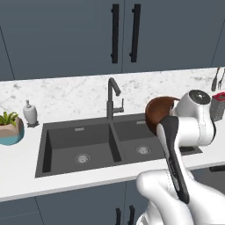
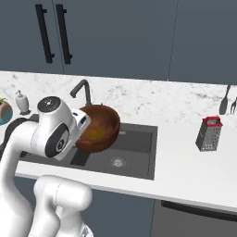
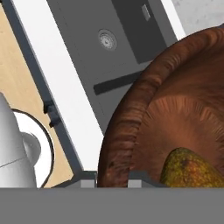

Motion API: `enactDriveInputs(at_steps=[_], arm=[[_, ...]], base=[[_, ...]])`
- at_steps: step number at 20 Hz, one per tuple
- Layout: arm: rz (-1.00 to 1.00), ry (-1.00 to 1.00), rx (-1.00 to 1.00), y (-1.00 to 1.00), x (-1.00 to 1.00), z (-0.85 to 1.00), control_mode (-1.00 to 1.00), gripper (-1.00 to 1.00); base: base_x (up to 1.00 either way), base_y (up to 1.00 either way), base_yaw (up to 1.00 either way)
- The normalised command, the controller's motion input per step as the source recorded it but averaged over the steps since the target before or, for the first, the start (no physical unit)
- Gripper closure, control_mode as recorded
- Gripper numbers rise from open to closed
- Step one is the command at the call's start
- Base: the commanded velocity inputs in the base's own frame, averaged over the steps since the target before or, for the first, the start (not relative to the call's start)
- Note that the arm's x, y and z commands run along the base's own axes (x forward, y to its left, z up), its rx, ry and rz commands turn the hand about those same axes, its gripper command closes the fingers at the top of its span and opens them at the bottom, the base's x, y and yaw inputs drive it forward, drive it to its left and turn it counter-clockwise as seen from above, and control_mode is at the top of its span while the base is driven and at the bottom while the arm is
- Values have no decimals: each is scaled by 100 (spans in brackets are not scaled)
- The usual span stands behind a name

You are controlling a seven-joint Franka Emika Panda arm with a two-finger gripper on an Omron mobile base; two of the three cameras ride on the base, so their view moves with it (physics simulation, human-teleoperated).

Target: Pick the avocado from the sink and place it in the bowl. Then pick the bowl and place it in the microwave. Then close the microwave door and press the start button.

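Note:
My gripper [image 3: 113, 177] is shut on the rim of the reddish-brown wooden bowl [image 3: 175, 109], one finger on each side of the wall. The bowl [image 2: 99, 127] hangs tilted in the air above the right basin of the dark grey sink [image 2: 136, 146]. Inside it lies the avocado [image 3: 188, 170], a yellow-brown lump low against the bowl's inner wall. In the left base view the bowl [image 1: 157, 113] shows partly behind my white wrist, over the sink [image 1: 79, 140]. The microwave and its door are out of view.
A dark faucet [image 1: 112, 99] rises behind the sink's divider, close to the left of the bowl. A red-topped grater [image 2: 209, 133] stands on the counter to the right. At the far left are a soap dispenser [image 1: 30, 112] and a teal plant pot [image 1: 9, 129].

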Motion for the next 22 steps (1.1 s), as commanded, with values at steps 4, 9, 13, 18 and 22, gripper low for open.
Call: enactDriveInputs(at_steps=[4,9,13,18,22], arm=[[15,0,-2,46,-6,41,-100,100],[14,0,0,28,-26,24,-100,100],[7,-1,-1,25,-6,8,100,100],[0,0,0,0,0,0,100,100],[0,0,0,0,0,0,100,100]], base=[[0,0,0],[0,0,0],[-16,21,7],[-52,-5,4],[-90,-58,-25]])
